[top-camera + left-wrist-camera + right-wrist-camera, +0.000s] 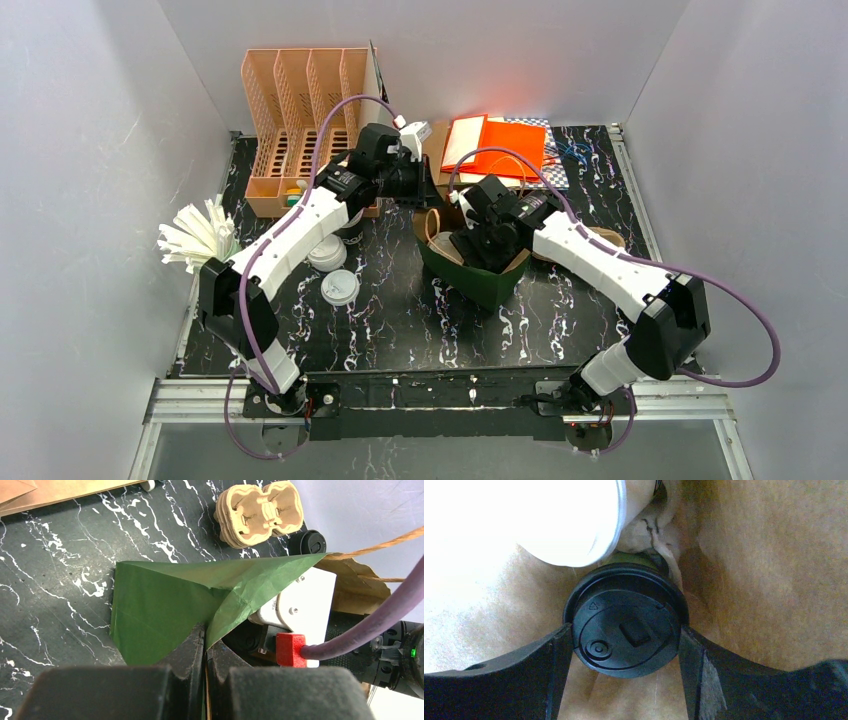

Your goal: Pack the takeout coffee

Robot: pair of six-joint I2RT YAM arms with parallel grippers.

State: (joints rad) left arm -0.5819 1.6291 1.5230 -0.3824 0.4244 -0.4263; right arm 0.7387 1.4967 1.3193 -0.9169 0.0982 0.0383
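Observation:
A green paper bag (pixel 470 282) stands open mid-table, brown inside. My left gripper (pixel 205 635) is shut on the bag's upper edge (pixel 160 605), holding it up; from above it (pixel 428 200) sits at the bag's far-left rim. My right gripper (pixel 625 632) is down inside the bag, its fingers pressed against both sides of a cup's round black lid (pixel 626 625). From above this gripper (pixel 488 252) is sunk in the bag's mouth. The takeout coffee (pixel 549 515), white and overexposed, stands in the bag just beyond the black-lidded cup, touching it.
A peach slotted rack (pixel 300 100) stands back left. Loose white lids (pixel 338 288) and a fan of white sticks (pixel 195 235) lie left. An orange folder (pixel 505 145) is at the back. Pulp cup carriers (pixel 260 512) and a black lid (pixel 313 542) lie right of the green bag, a brown handled bag (pixel 355 580) behind it.

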